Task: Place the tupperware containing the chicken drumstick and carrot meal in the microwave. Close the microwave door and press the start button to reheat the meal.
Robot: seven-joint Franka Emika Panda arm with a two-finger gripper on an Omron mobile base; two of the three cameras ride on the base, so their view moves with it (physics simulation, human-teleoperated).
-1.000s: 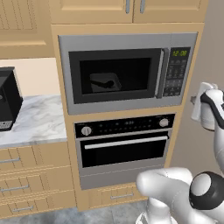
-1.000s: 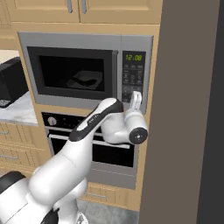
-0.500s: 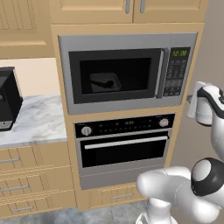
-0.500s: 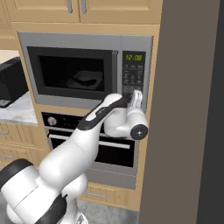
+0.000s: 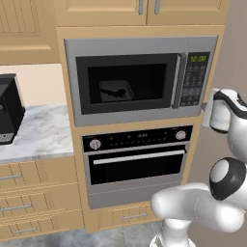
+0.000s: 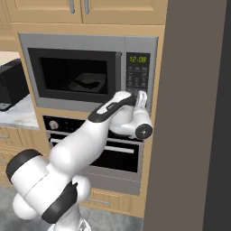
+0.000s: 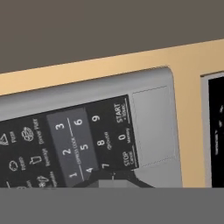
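Hand view: microwave (image 7: 109,131) keypad, START and STOP labels.

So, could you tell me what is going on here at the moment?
The robot arm has its gripper up at the keypad of the microwave, on the right of the door. The microwave door is shut, and the tupperware sits inside behind the dark window. In the hand view the camera looks straight at the number keys, with the START key close ahead. What is left is pressing start. Whether the gripper is open or shut cannot be told.
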